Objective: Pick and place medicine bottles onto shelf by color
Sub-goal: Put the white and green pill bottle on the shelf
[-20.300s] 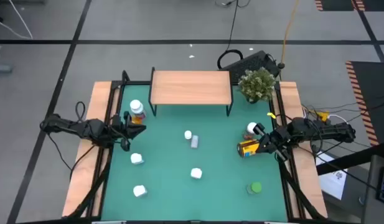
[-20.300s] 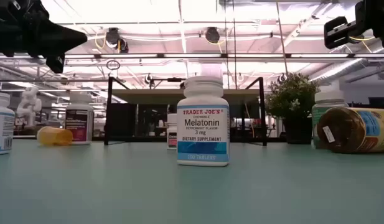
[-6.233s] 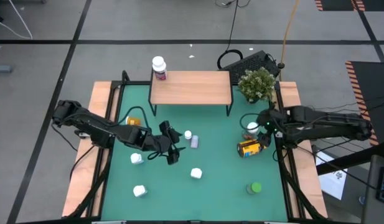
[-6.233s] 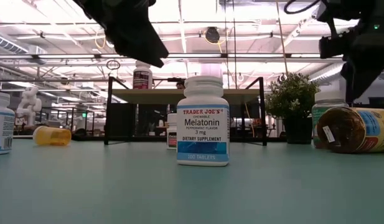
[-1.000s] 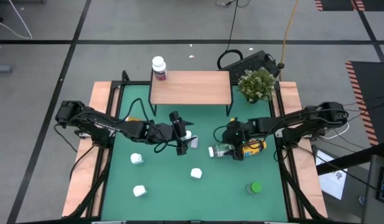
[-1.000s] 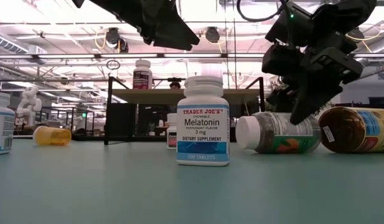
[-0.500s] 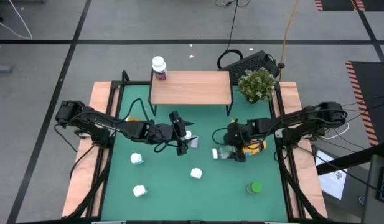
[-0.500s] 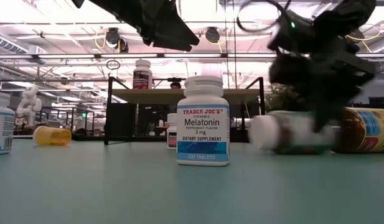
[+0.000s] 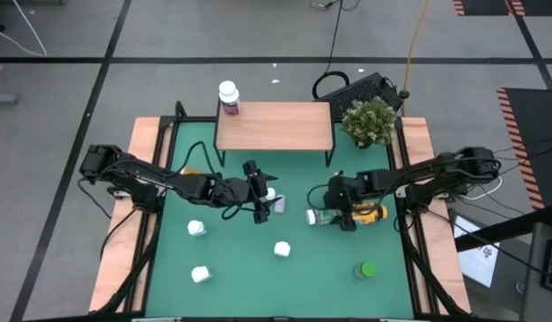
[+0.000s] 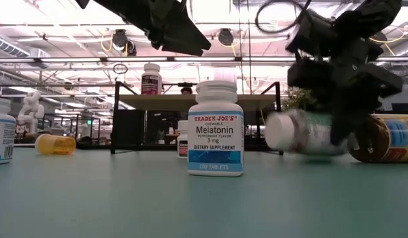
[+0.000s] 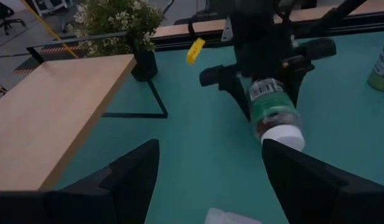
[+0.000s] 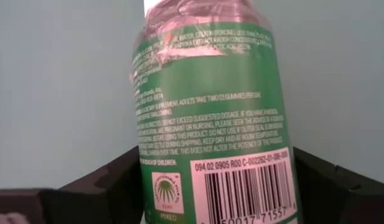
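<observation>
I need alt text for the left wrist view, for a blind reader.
The right pincer grips a green-labelled bottle, white cap forward, over the green table. A wooden shelf and potted plant stand beside it.

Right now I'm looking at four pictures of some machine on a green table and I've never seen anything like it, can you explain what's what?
It is a robot with two dark arms, each ending in a two-finger gripper. One picture looks down from above, one looks level across the table, and two come from cameras on the wrists. The right gripper is shut on a green bottle lying sideways. The left gripper hangs open over two small white bottles. A wooden shelf carries one white-capped bottle. Other bottles are scattered on the table, with a potted plant at one corner.
</observation>
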Robot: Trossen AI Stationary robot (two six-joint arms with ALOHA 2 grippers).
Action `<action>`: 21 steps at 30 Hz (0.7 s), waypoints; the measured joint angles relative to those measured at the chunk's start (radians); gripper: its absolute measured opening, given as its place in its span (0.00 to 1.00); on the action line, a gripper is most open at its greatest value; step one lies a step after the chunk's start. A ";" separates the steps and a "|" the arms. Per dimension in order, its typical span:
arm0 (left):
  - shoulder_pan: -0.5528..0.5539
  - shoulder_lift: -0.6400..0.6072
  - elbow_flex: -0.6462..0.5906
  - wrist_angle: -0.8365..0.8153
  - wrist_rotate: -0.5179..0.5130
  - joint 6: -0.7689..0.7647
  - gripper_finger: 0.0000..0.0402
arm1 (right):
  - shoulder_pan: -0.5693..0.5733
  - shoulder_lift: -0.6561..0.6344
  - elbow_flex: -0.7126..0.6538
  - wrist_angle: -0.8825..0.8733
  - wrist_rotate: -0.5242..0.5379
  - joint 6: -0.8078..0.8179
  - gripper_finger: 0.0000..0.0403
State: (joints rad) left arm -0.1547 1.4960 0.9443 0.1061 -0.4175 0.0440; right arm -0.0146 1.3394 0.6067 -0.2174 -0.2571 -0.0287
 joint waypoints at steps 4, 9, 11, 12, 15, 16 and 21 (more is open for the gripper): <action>-0.006 0.000 0.000 0.005 0.001 0.045 0.71 | -0.022 -0.087 0.000 0.122 -0.206 -0.031 0.73; -0.041 0.000 0.000 0.109 0.121 0.276 0.71 | -0.074 -0.138 0.002 0.352 -0.467 -0.034 0.73; -0.052 0.000 0.000 0.180 0.188 0.352 0.71 | -0.086 -0.135 0.001 0.444 -0.526 -0.016 0.73; -0.056 0.000 0.000 0.212 0.213 0.378 0.71 | -0.089 -0.124 0.001 0.496 -0.533 -0.006 0.73; -0.062 0.000 0.000 0.282 0.264 0.417 0.71 | -0.090 -0.094 0.000 0.604 -0.538 0.015 0.73; -0.062 0.000 -0.001 0.297 0.278 0.423 0.72 | -0.090 -0.080 0.000 0.646 -0.552 0.017 0.73; -0.064 0.028 0.000 0.340 0.345 0.426 0.79 | -0.090 -0.019 0.000 0.736 -0.562 0.060 0.73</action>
State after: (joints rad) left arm -0.2182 1.5237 0.9440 0.4465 -0.0724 0.4702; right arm -0.1047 1.3205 0.6067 0.5187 -0.8192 0.0317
